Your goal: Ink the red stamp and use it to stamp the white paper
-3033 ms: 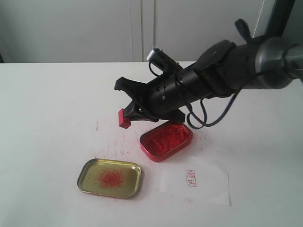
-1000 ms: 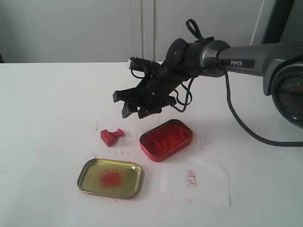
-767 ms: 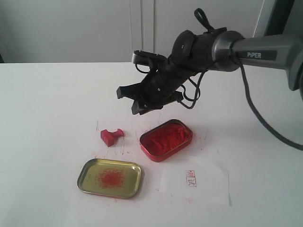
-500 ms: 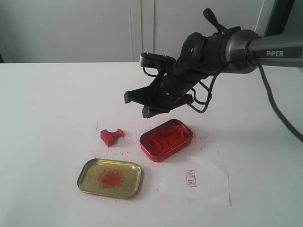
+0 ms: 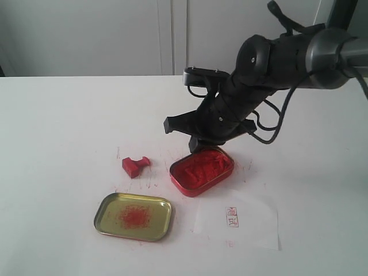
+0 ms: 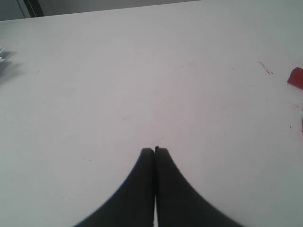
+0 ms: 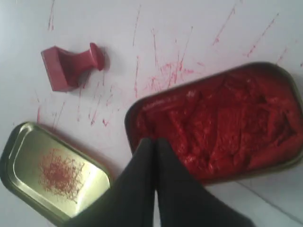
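The red stamp (image 5: 135, 166) lies tipped on its side on the table, left of the red ink tin (image 5: 201, 169); nothing holds it. It also shows in the right wrist view (image 7: 71, 66), and its edge shows in the left wrist view (image 6: 296, 78). My right gripper (image 5: 179, 131) hangs shut and empty just above the tin's far left part, its tips (image 7: 154, 140) over the tin's rim. The white paper (image 5: 253, 224) lies in front of the tin and bears a red imprint (image 5: 232, 217). My left gripper (image 6: 155, 150) is shut over bare table.
A shallow gold lid (image 5: 133, 216) with red smudges sits at the front left, also seen in the right wrist view (image 7: 52, 172). Red ink streaks (image 5: 146, 172) mark the white table around the stamp and tin.
Three seconds ago my right gripper carried the stamp; the stamp now lies on the table. Over the last second the gripper has shut and moved right, to above the ink tin.
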Motion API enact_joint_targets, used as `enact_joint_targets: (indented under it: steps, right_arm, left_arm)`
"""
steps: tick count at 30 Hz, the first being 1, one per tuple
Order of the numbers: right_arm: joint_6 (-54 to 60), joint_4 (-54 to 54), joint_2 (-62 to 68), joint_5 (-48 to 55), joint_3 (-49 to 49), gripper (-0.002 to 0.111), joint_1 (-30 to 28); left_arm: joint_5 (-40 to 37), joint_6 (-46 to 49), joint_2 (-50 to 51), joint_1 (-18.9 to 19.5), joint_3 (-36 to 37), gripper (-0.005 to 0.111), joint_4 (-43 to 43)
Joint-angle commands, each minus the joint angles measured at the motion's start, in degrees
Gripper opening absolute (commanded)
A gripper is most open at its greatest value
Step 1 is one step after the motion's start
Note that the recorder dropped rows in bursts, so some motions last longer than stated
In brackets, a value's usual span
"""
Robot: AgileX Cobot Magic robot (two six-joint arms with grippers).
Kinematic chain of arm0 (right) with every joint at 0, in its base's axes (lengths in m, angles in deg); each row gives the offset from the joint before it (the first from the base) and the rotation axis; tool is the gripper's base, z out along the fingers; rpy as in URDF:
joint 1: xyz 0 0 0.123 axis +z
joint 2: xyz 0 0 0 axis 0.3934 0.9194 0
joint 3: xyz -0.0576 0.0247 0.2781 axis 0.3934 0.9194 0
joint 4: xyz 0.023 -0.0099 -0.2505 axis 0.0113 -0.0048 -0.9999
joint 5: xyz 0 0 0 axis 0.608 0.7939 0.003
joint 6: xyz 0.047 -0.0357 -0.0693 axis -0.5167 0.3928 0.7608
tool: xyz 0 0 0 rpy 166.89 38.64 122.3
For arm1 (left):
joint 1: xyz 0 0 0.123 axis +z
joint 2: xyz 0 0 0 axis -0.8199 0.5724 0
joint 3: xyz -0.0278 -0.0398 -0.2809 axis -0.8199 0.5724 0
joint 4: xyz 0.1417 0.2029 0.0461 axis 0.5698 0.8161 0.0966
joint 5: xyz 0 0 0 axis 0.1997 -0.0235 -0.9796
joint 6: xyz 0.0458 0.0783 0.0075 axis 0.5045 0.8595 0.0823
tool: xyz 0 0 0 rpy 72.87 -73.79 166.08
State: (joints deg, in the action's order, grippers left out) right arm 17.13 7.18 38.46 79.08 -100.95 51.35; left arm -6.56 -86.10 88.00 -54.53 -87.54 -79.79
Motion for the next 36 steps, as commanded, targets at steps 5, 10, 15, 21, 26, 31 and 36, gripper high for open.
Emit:
enact_joint_targets:
  steps: [5,10,15,21,26,31,36]
  right_arm:
    - [-5.94,-9.38,-8.46,6.12,5.2,0.0,-0.25]
    - [-7.12,-12.81,-12.79,9.89,8.75,0.0,-0.25]
    - [-8.32,-14.99,-16.05,10.49,12.27,0.0,-0.83]
    - [-8.85,-15.02,-18.88,10.72,16.75,0.0,-4.39]
    - [-8.85,-15.11,-21.33,10.83,20.45,0.0,-8.55]
    - [-8.59,-15.52,-24.02,10.92,23.17,0.0,-13.26]
    - [-7.6,-15.74,-26.61,12.03,25.08,0.0,-16.87]
  left_arm:
    - [0.05,-0.22,-0.02,-0.15,0.1,0.0,-0.33]
    - [0.05,-0.22,-0.02,-0.15,0.1,0.0,-0.33]
    - [0.05,-0.22,-0.02,-0.15,0.1,0.0,-0.33]
    - [0.05,-0.22,-0.02,-0.15,0.1,0.0,-0.33]
    - [0.05,-0.22,-0.02,-0.15,0.1,0.0,-0.33]
    - [0.05,-0.22,-0.02,-0.15,0.1,0.0,-0.33]
    - [0.05,-0.22,-0.02,-0.15,0.1,0.0,-0.33]
